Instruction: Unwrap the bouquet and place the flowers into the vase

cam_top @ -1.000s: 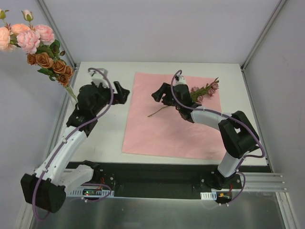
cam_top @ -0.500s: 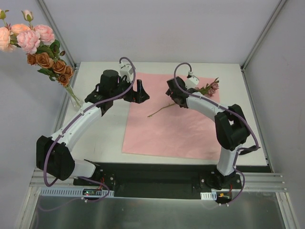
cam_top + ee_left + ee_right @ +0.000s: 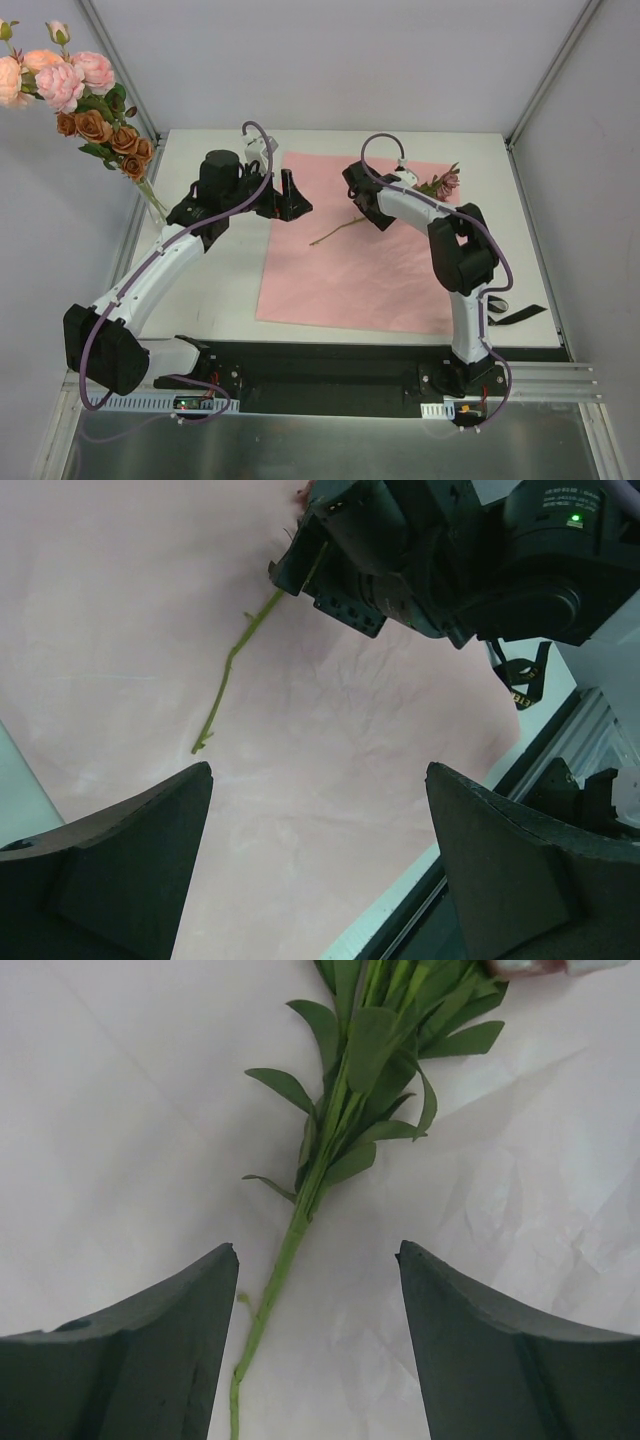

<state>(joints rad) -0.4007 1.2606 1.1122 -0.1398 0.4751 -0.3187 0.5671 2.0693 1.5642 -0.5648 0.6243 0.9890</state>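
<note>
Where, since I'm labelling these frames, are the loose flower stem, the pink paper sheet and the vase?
Loose flower stem (image 3: 288, 1250): right wrist view, on its bare green stalk.
Pink paper sheet (image 3: 350, 285): top view, on the sheet's bare middle.
Vase (image 3: 157, 208): top view, on its clear glass wall.

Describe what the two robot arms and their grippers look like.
The left arm and right arm have white tubular links, bulky black joint housings and a purple cable looping alongside. The left gripper and right gripper each end in two broad, wedge-shaped matte black fingers. A small green light glows on the right arm's housing.
</note>
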